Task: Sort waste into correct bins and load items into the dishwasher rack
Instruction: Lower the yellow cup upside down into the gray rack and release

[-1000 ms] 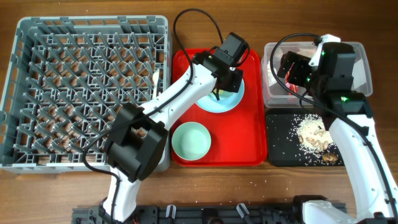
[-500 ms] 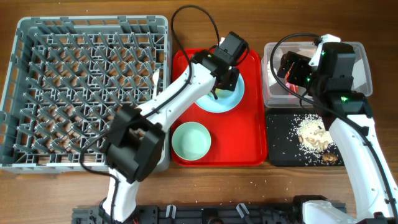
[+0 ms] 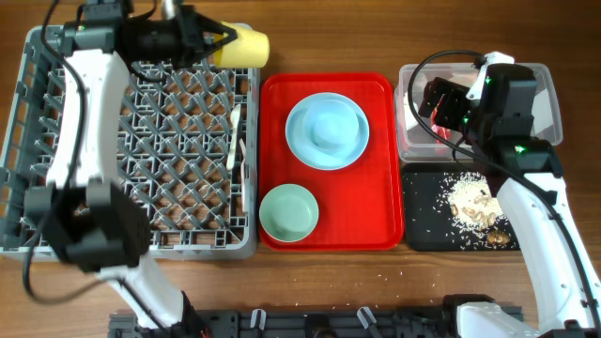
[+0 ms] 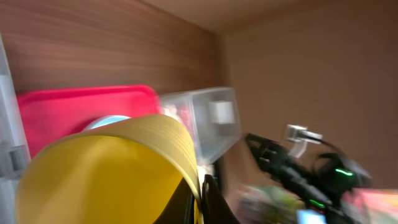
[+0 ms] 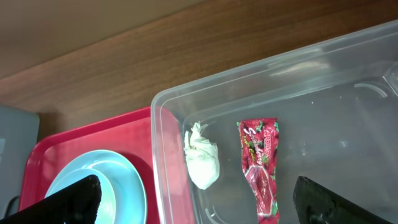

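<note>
- The surface [image 3: 329, 272] is brown wood grain. The left wrist view is blurred, showing the yellow cup up close, with the red tray and clear tub behind.
- One grey dishwasher rack [image 3: 19, 141] fills the left side. One red tray [image 3: 376, 188] lies just beside its right wall, and one clear tub [image 3: 549, 103] sits far right with one black tray [image 3: 413, 202] touching its near side.
- Strips of wood show along the near edge and beyond the red tray's far edge. The rack's peg floor is open across most of its width.
- The left tool [image 3: 214, 43] is closed on the rim of the one yellow cup [image 3: 246, 47], holding it on its side over the rack's far right corner.
- The right tool [image 3: 441, 105] hangs over the tub, its fingers [image 5: 74, 199] spread wide and gripping nothing.
- In the tub lie one white tissue [image 5: 202, 158] and one red wrapper [image 5: 260, 165], side by side.
- Whitish and brown food scraps [image 3: 472, 208] are scattered on the black tray.
- There are two bowls. The light blue bowl [image 3: 326, 127] sits on the one light blue plate [image 3: 357, 145], far on the red tray, and the mint green bowl [image 3: 288, 212] sits near.
- Two white utensils [image 3: 233, 141] lie in the rack by its right wall. I cannot tell the fork from the spoon.
</note>
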`<state>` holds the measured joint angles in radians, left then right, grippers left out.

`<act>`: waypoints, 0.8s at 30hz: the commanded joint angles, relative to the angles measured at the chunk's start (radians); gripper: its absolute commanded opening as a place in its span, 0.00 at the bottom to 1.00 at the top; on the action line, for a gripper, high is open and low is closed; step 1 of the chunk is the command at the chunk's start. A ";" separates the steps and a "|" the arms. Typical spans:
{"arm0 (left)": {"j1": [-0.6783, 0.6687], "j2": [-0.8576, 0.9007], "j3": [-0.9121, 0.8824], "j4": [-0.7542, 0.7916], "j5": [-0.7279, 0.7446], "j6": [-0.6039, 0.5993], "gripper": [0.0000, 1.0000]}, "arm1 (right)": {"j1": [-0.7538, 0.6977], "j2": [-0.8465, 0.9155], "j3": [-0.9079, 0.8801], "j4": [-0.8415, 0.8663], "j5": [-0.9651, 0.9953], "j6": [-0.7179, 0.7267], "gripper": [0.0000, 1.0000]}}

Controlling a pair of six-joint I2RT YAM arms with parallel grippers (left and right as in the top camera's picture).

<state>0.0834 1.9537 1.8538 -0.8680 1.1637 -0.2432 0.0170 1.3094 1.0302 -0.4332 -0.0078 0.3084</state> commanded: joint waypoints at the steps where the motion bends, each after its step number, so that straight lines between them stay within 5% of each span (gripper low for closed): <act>1: 0.054 0.172 -0.008 0.031 0.414 0.005 0.04 | 0.006 0.009 0.004 0.002 -0.016 -0.013 1.00; 12: 0.076 0.404 -0.012 0.180 0.323 0.004 0.04 | 0.006 0.009 0.004 0.002 -0.016 -0.013 1.00; 18: 0.078 0.405 -0.055 0.142 0.088 0.004 0.04 | 0.006 0.009 0.004 0.002 -0.016 -0.013 1.00; 24: 0.079 0.405 -0.055 0.101 -0.069 0.005 0.45 | 0.006 0.009 0.004 0.002 -0.016 -0.013 1.00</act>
<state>0.1848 2.3322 1.8317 -0.7586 1.2823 -0.2485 0.0170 1.3094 1.0302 -0.4324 -0.0078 0.3084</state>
